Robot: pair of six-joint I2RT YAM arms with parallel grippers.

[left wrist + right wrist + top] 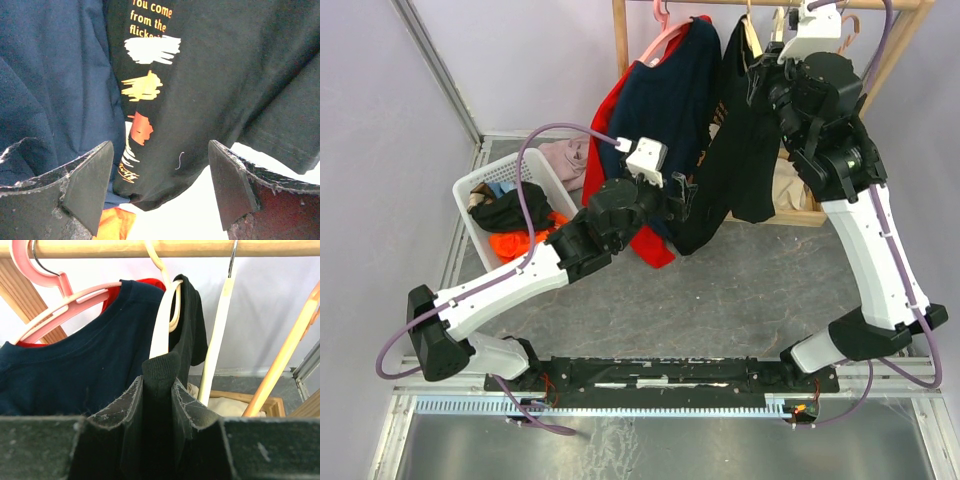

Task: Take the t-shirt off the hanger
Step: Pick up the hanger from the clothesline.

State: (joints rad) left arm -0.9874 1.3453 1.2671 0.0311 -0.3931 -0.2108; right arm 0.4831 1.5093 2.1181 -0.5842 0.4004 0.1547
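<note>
**One grip high, one open low**

Top view: the black t-shirt (740,150) hung from the wooden rail (770,5), beside a navy shirt (665,100). My left gripper (688,200) was at its lower hem, and my right gripper (762,75) was up by the neck. A white basket (470,185) of clothes sat to the left.

L wrist: my jaws stood wide apart w/ nothing gripped. The t-shirt's printed hem hung just ahead of the fingers (90,185).

R wrist: my jaws were pinched on the t-shirt's collar, right under the cream hanger (162,325).
</note>
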